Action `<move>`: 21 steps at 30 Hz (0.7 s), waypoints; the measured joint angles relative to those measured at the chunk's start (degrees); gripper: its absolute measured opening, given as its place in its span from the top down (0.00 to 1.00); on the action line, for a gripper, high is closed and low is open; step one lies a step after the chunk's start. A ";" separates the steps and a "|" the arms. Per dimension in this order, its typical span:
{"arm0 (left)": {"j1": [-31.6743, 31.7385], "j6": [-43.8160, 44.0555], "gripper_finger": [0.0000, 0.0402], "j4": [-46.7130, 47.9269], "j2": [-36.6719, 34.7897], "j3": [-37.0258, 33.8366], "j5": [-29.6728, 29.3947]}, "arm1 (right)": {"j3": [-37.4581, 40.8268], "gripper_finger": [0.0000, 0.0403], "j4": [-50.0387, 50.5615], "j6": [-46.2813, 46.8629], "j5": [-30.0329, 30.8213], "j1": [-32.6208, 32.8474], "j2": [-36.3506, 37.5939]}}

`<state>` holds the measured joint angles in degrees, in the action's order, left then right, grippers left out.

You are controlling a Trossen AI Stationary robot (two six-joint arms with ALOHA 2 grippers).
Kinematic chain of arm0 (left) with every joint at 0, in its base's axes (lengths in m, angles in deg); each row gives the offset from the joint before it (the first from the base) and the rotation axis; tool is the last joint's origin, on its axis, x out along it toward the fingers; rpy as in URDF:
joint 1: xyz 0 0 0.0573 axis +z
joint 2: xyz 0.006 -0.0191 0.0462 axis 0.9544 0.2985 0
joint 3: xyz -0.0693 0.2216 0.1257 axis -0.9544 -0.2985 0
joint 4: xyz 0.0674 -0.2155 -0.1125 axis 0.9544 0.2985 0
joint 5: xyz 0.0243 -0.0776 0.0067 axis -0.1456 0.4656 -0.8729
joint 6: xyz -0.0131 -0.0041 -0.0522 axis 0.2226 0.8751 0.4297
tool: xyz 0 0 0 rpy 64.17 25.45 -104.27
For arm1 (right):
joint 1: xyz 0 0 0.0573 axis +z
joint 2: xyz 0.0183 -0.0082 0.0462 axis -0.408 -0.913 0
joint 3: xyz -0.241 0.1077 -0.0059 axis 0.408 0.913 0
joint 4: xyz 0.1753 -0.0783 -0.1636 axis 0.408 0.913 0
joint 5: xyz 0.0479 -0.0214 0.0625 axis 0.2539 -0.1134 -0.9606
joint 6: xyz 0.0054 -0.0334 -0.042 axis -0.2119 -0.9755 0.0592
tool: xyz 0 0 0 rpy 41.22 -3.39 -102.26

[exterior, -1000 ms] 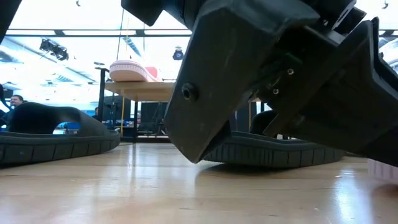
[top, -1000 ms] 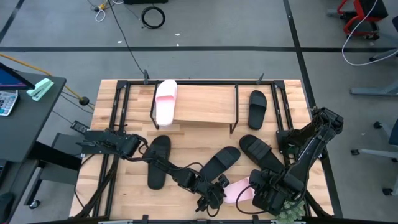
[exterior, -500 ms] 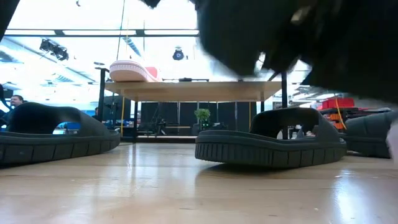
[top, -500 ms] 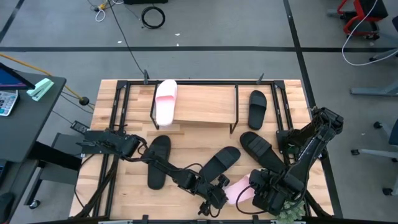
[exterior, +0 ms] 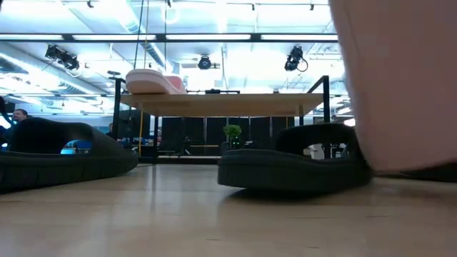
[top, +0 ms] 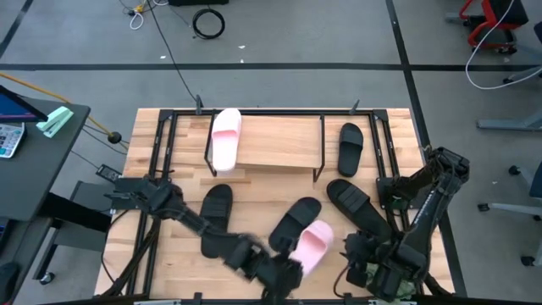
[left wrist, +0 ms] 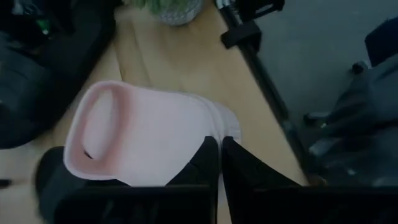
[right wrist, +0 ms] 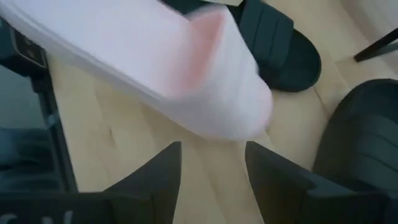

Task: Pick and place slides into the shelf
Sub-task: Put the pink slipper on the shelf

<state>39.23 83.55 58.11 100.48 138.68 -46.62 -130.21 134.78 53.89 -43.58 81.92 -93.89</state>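
While the left claw point(left wrist: 220, 163) pinches the rim of a pale pink slide point(top: 310, 245), that smooth rubber sandal sits at the claw's one o'clock, beside a matte black slide point(top: 293, 220). Another pink slide point(top: 225, 139) rests on the plank shelf point(top: 279, 140). The right claw point(right wrist: 210, 168) is partly open near the table point(top: 174, 254) front edge.

No legible txt, labels, brand marks or nos. in any view.
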 joint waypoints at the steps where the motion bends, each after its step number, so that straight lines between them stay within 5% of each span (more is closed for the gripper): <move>1: -1.01 0.77 0.98 3.59 0.00 2.39 -2.43 | 0.00 0.54 0.00 1.05 0.38 0.57 0.00; 4: -3.32 1.27 0.98 11.21 -0.59 8.34 -9.59 | 0.00 0.54 -0.17 4.16 0.82 2.26 0.00; 13: -4.51 5.07 0.98 12.60 -11.34 6.52 -26.69 | 0.00 0.54 -1.34 6.13 5.63 5.45 -0.02; 21: 3.37 4.98 0.98 21.63 -14.95 6.47 -33.37 | 0.00 0.54 -1.31 3.24 5.99 5.71 -0.04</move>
<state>42.60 88.53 79.75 85.53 145.15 -79.99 -130.21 133.46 57.13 -37.59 87.63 -93.93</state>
